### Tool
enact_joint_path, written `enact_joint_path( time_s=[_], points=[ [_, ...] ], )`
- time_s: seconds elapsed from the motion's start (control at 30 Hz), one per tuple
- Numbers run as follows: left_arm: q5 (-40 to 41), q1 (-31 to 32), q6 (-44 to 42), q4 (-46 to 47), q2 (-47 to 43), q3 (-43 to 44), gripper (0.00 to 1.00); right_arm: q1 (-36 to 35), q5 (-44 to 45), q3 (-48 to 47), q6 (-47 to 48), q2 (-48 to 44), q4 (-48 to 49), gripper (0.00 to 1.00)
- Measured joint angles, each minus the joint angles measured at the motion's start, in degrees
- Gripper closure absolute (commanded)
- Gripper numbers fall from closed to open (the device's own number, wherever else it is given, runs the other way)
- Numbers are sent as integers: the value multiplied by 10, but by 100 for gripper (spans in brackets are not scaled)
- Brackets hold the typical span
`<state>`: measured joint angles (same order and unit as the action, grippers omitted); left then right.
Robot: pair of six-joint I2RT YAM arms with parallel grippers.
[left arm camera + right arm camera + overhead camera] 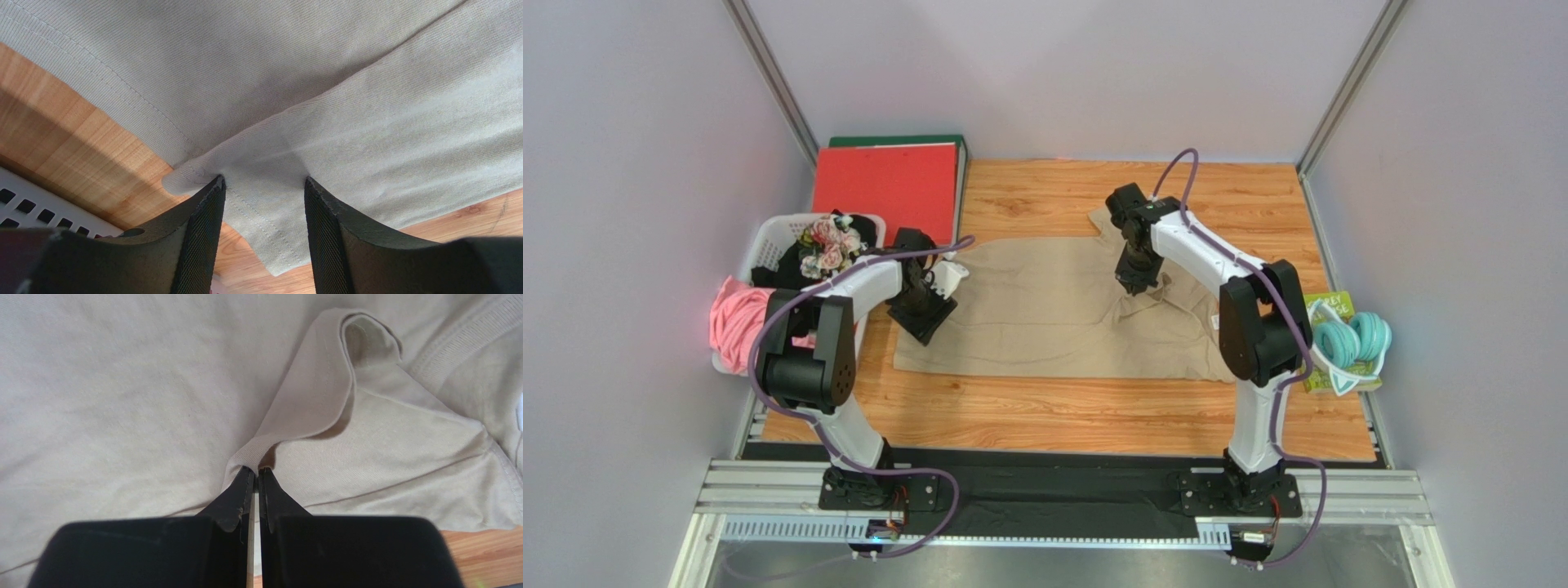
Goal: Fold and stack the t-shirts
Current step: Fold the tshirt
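The tan t-shirt is lying spread out in the middle of the wooden table, with some bumps and wrinkles in it.

The left gripper is reaching down at the shirt's 9 o'clock edge. Its jaws are standing apart, and a corner of the shirt's hem is lying in the gap between them. The jaws are not pressing the cloth from the sides (the tips are just touching its top).

The right gripper is sitting at about 1 o'clock on the shirt, near the neck band. Its jaws are pressed together and are pinching a fold of the tan cloth. The fold is standing up from the shirt like a little tent.

At 9 o'clock on the table a white basket is holding more clothes, and a pink cloth is hanging over its side. A red folder is lying at 11 o'clock, just beside the basket. A teal thing is sitting at 3 o'clock, at the table's edge.
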<state>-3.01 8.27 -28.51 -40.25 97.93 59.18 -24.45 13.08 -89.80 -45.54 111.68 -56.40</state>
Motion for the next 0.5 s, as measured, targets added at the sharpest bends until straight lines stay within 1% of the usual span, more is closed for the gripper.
enact_joint_path(
  time_s=[0.17,0.33,0.47,0.5],
  points=[
    [1,0,-1,0,0,0,43,0,-3,-41,8,56,-7,98],
    [0,0,-1,0,0,0,43,0,-10,-85,20,108,-12,91],
    [-1,0,-1,-1,0,0,43,0,-25,-118,36,131,-11,89],
    [-1,0,-1,-1,0,0,43,0,-32,-125,42,135,-11,87]
  ],
)
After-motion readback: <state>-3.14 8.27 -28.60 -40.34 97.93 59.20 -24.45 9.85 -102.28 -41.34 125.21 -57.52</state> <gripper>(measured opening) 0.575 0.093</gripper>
